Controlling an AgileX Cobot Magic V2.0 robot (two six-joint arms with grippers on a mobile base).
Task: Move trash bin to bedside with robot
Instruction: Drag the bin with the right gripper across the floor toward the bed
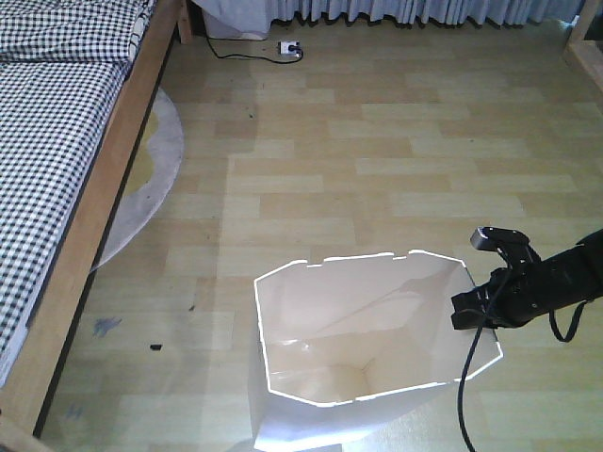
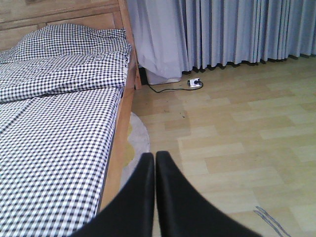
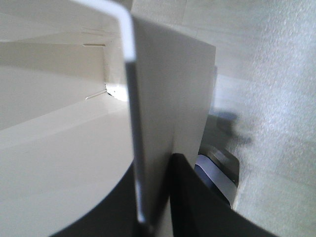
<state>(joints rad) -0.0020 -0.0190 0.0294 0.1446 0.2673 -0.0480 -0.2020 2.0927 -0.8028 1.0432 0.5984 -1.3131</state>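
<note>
Now, in the front view, the trash bin (image 1: 358, 315) hangs low centre above the floor (image 1: 377, 141), well apart from the bed (image 1: 57, 141) at left, with my right fingers (image 1: 471, 311) at its right rim. At the left wrist, my left fingers (image 2: 143, 187) are pressed together and empty. At the right wrist, my right fingers (image 3: 190, 197) pinch the bin wall, one on each side. I judge the grasp made; next comes carrying it to the bedside without tipping it.

Floor (image 1: 377, 169): pale wood-look planks, laid in rows.
Held above it: white trash bin (image 1: 358, 311), front centre.
Standing on it: wooden-framed bed (image 1: 104, 188), left edge.
Lying on it: grey round rug (image 1: 165, 141), partly under the bed; white power strip (image 1: 290, 48) with black cable (image 1: 245, 55) by the curtains; a small dark speck (image 1: 155, 347); a bluish scuff (image 1: 104, 326).
</note>
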